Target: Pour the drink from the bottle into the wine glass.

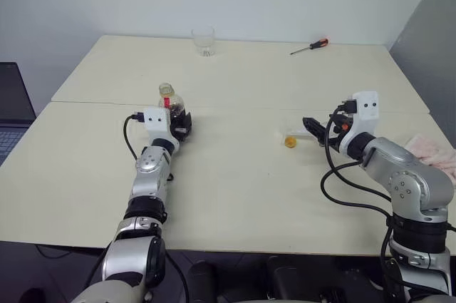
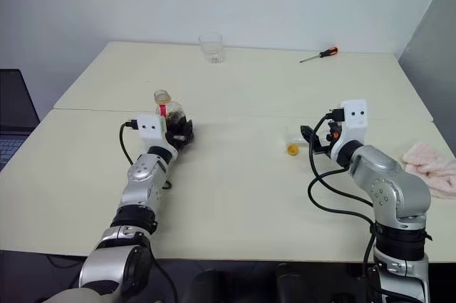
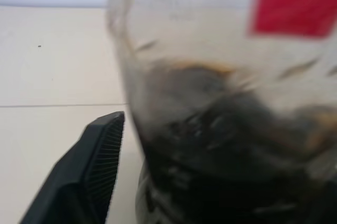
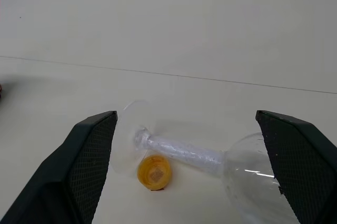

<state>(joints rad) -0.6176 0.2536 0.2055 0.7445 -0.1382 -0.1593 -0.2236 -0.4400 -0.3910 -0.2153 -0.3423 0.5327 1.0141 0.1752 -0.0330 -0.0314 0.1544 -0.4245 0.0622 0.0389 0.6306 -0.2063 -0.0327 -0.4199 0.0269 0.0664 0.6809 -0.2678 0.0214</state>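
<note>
Bare table [image 1: 235,175] between the arms, fallen wine glass [image 4: 210,158] and cap [image 4: 154,172] before right gripper [image 4: 192,166]

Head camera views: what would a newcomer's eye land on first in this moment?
Probably the wine glass lying on its side on the table between the open fingers of the right pincer, with the yellow-orange cap loose beside its stem. Next, the uncapped bottle with dark drink in it, standing upright at the left pincer. Far back sit a short tumbler and a screwdriver.
</note>
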